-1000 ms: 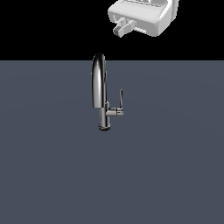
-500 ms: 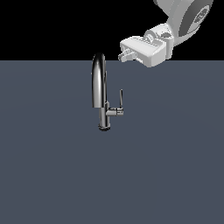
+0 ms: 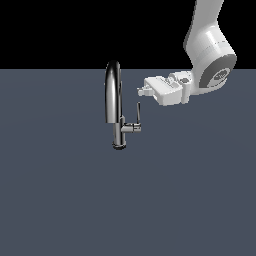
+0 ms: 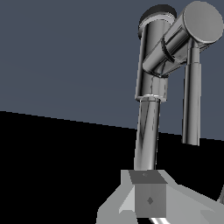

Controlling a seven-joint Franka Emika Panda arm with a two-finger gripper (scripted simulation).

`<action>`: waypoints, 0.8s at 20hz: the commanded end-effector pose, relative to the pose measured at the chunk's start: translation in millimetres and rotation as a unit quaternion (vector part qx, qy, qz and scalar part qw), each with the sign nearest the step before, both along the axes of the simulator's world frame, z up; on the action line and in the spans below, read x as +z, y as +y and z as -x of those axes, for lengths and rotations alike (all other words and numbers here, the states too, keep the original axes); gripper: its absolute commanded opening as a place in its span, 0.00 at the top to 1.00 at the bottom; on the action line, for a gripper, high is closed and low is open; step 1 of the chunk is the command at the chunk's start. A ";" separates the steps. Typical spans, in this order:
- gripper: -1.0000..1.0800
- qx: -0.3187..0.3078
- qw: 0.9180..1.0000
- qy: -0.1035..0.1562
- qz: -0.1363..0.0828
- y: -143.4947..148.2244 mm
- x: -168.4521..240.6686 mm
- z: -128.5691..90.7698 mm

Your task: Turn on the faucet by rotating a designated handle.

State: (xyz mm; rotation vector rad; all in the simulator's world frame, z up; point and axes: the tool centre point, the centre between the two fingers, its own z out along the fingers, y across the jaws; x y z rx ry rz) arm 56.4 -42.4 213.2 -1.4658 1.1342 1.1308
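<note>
A chrome faucet [image 3: 115, 107] stands upright on a flat, dark grey surface [image 3: 60, 200], well back from its near edge and well short of its far edge, a little toward the exterior view's left of centre. Its round base sits on the surface, a straight column rises from it, and a tall arched spout curves over the top.

A short stub juts from the column toward the exterior view's right. The handle [image 3: 138, 112], a thin flat lever, points straight up from the end of that stub and reaches less than halfway up the spout.

Just above and to the exterior view's right of the handle hangs the white gripper [image 3: 141, 91], lying roughly level with its tip aimed at the faucet. It appears close to the handle but not touching it. Whether the jaws are apart or together cannot be told from either view.

Behind it, the white arm [image 3: 207, 55] rises out of the picture.

In the wrist view, the faucet [image 4: 151, 109] stands in the right half of the frame, very near.
</note>
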 end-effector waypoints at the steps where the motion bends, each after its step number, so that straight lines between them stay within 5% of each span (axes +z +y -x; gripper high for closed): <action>1: 1.00 -0.021 0.999 0.020 -0.021 0.6 -16.1 -3.3; 8: 1.00 -0.059 0.995 0.057 -0.059 4.0 -46.3 -6.3; 16: 1.00 -0.067 0.993 0.064 -0.067 5.9 -52.4 -6.5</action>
